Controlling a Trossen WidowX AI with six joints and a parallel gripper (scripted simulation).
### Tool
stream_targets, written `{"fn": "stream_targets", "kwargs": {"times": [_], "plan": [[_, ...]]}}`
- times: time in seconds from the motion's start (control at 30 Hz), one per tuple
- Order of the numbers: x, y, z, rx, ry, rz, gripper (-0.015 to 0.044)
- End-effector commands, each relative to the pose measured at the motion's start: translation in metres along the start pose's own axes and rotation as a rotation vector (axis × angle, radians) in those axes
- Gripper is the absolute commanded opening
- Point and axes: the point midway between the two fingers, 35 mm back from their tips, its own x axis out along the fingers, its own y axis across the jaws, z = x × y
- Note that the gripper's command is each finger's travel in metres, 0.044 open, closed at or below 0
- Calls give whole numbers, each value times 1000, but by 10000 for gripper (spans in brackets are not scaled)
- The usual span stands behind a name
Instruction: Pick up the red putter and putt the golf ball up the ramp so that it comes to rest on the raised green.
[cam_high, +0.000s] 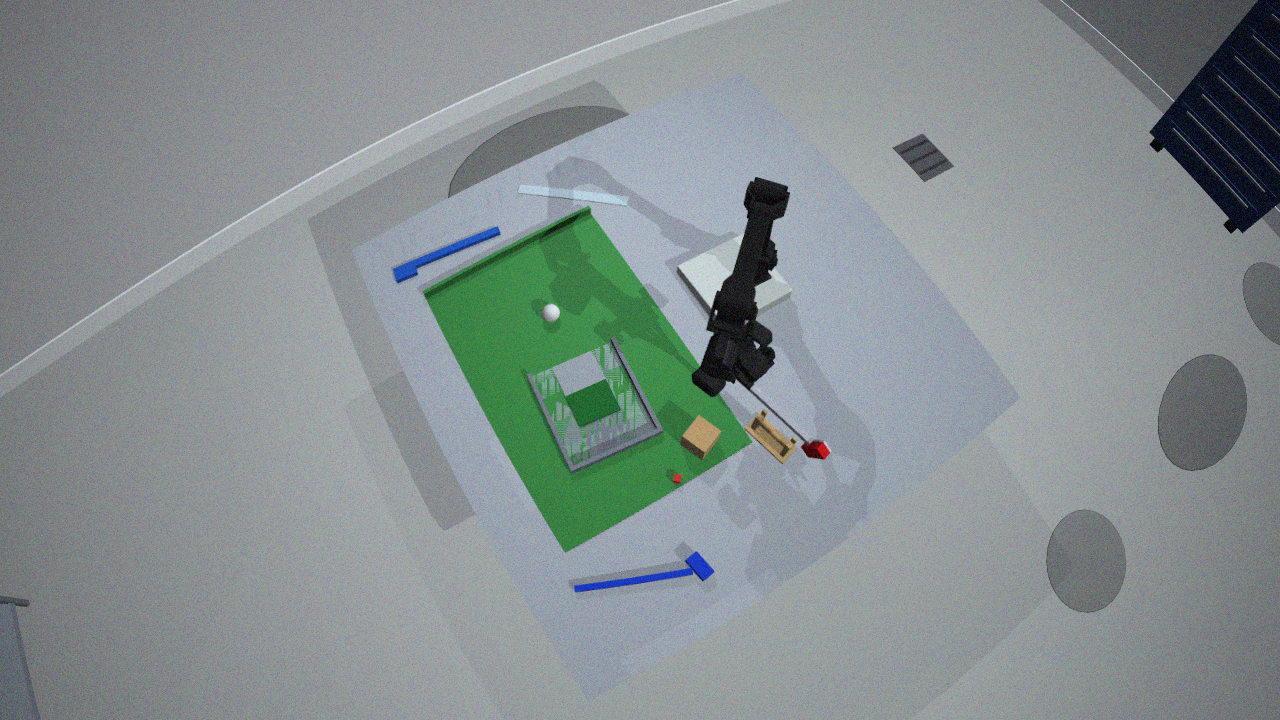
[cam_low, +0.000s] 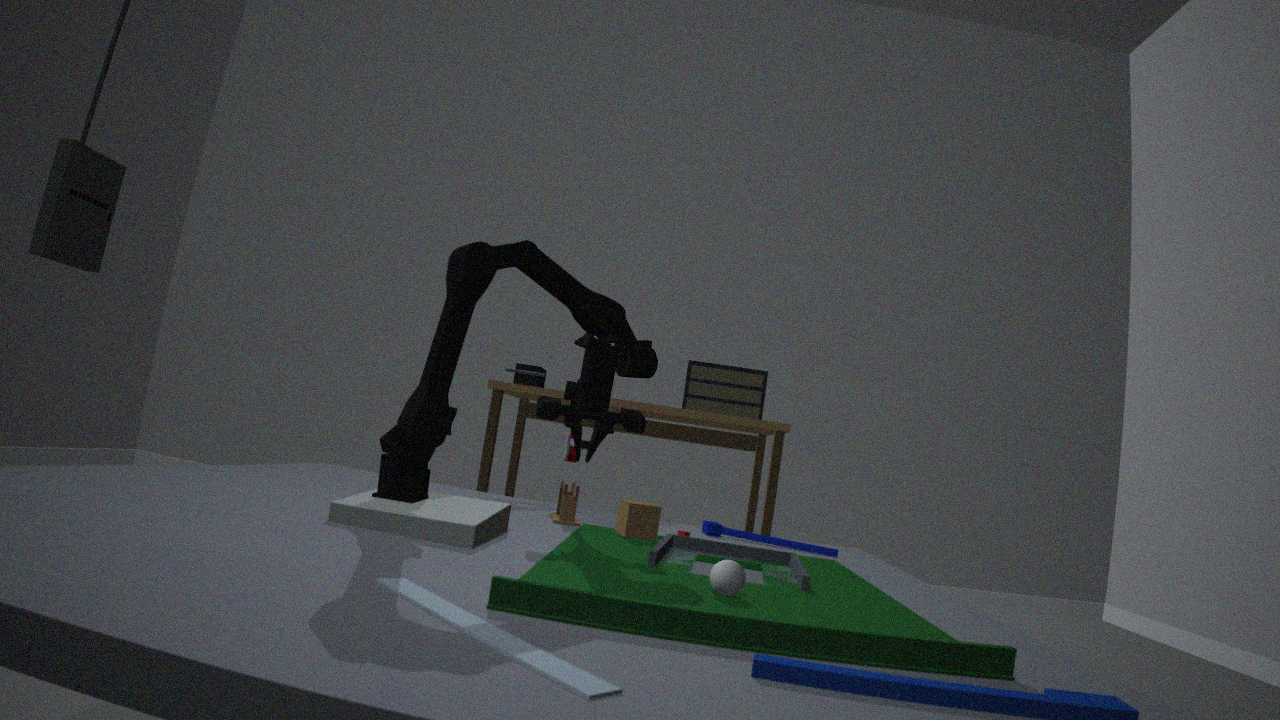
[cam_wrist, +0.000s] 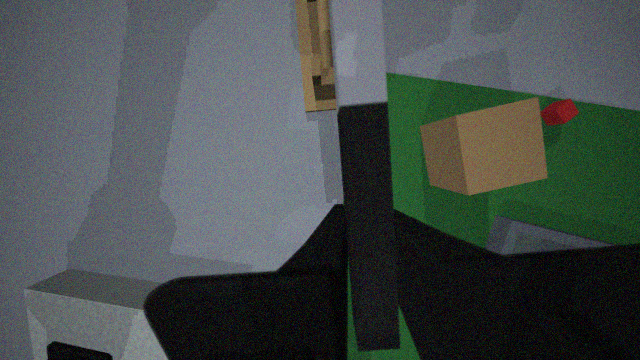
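My gripper (cam_low: 583, 453) (cam_wrist: 355, 211) is shut on the black grip of the red putter (cam_high: 816, 449) (cam_low: 571, 449) (cam_wrist: 360, 60). The putter is held above its wooden stand (cam_high: 761, 436) (cam_low: 566, 507) (cam_wrist: 307, 65), clear of it, with the red head at the far end of the shaft. The arm hides the fingertips in the top view. The white golf ball (cam_high: 551, 312) (cam_low: 726, 577) rests on the green mat (cam_high: 487, 358) (cam_low: 617, 573). It lies in front of the light grey ramp (cam_high: 581, 372), which leads to the raised green (cam_high: 594, 402) inside grey walls.
A wooden block (cam_high: 700, 436) (cam_low: 639, 519) (cam_wrist: 505, 145) and a small red cube (cam_high: 677, 478) (cam_wrist: 559, 112) sit near the mat's corner. One blue putter (cam_high: 633, 581) and another blue putter (cam_high: 456, 245) lie beyond opposite mat ends. A pale strip (cam_high: 572, 194) lies near the mat.
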Motion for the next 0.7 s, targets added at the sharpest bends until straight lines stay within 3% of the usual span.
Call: {"fn": "stream_targets", "kwargs": {"times": [0.0, 0.67], "plan": [[0, -1, -1, 4, 1, -1, 0], [-37, -43, -109, 501, 60, -91, 0]]}}
